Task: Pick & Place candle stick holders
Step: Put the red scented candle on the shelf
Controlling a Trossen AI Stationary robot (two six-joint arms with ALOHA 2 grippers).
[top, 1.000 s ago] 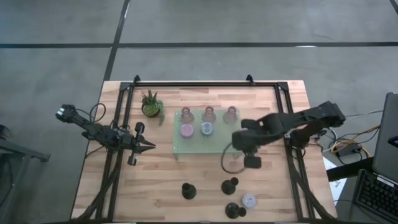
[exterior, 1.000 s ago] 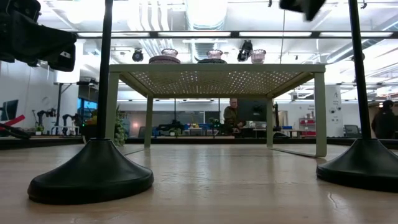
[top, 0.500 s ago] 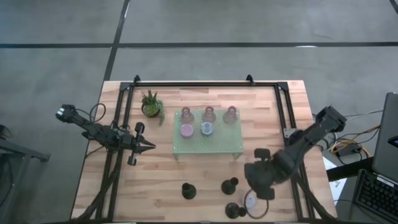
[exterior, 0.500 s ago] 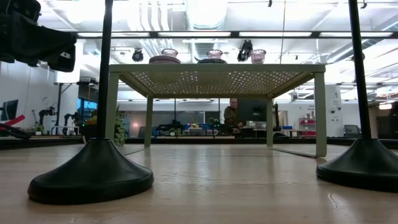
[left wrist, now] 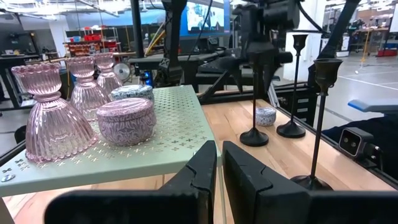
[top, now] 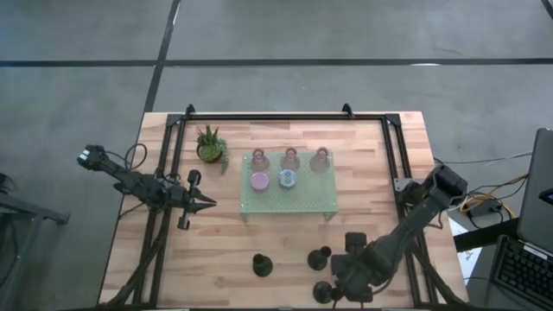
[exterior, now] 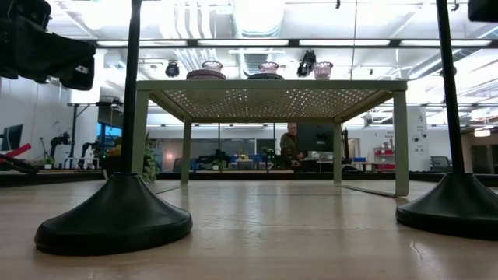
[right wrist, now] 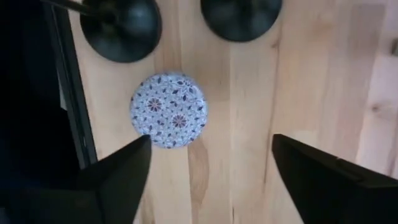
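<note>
Bright, even overhead light (ceiling glare in low view), blurred wrist-view foregrounds.

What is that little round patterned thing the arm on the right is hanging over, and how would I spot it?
Look at the wooden table edge nearest the green tray's front. Under the right gripper, beside two black candlestick bases, sits a low round holder. It has a blue-and-white floral top.

Beneath the right claw (right wrist: 208, 171), a white candle holder (right wrist: 168, 111) patterned with blue florets sits between black bases (right wrist: 121, 28) on pale wood worktop (right wrist: 311, 81).
</note>
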